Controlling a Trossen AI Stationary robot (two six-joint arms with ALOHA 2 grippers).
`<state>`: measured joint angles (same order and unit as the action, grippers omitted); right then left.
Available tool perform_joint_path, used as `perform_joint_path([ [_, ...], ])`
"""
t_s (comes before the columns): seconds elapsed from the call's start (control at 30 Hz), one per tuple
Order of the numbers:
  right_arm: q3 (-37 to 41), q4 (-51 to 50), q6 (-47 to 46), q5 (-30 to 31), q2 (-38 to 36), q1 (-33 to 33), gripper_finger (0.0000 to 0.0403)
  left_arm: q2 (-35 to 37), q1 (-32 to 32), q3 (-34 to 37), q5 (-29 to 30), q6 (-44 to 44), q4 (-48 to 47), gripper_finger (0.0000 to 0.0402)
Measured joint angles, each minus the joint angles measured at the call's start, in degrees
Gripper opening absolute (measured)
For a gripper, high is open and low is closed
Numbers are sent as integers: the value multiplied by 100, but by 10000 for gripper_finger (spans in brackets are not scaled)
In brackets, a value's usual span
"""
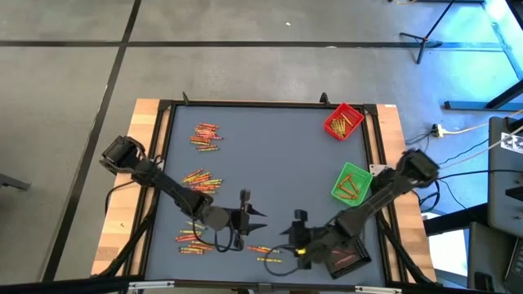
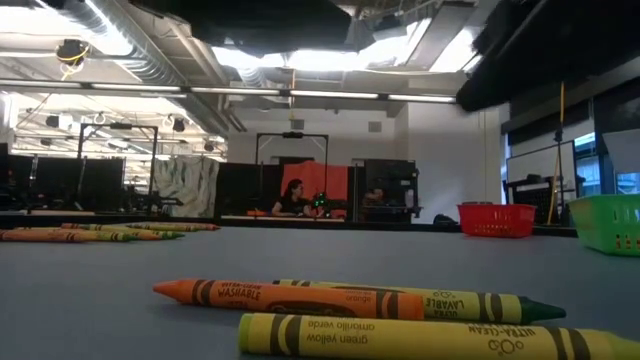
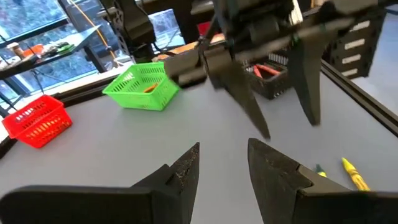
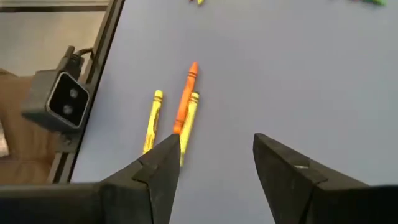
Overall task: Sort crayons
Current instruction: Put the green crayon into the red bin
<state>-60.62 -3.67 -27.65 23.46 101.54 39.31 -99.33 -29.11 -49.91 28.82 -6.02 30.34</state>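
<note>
A: How many crayons near the front edge?

B: Three lie together right under the right gripper (image 4: 214, 155): an orange crayon (image 4: 186, 99) between two yellow ones (image 4: 152, 121), all flat on the grey desk (image 1: 270, 155). The orange one touches the yellow one beside it; the other yellow lies just apart. In the low view the same bunch fills the foreground, orange (image 2: 285, 298) in front of a green-tipped one, with a green-yellow crayon (image 2: 440, 338) closest to the camera.

A: And the rest?

B: Three more clusters from above: one at the far left (image 1: 206, 135), one mid-left (image 1: 202, 179), and one near the front left (image 1: 189, 236). I cannot count the sticks in each.

A: Trays?

B: Three. A red tray (image 1: 343, 121) at the far right, a green tray (image 1: 352, 183) nearer, both holding crayons, and a black tray (image 1: 347, 256) at the front right under the right arm.

A: The arms?

B: Both reach in low toward the middle front. The right gripper (image 1: 296, 237) hangs over the small bunch, fingers spread and holding nothing. The left gripper (image 1: 248, 214) sits just beside it, pointing at it, fingers (image 3: 180, 171) also spread and empty.
</note>
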Motion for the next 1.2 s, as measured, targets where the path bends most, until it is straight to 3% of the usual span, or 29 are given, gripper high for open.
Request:
perform_joint_path([
  [0.23,0,705,139,-276,702,-162,198,0,-111,0,0,95,-96,120],
  [0.57,2,1113,141,-761,1166,-147,151,0,-102,0,13,149,-124,120],
  [0.9,-7,1063,113,-527,1375,-146,137,0,-102,0,11,155,-130,120],
  [1.2,-20,747,72,-251,1370,-250,25,0,-102,0,11,155,-128,120],
])
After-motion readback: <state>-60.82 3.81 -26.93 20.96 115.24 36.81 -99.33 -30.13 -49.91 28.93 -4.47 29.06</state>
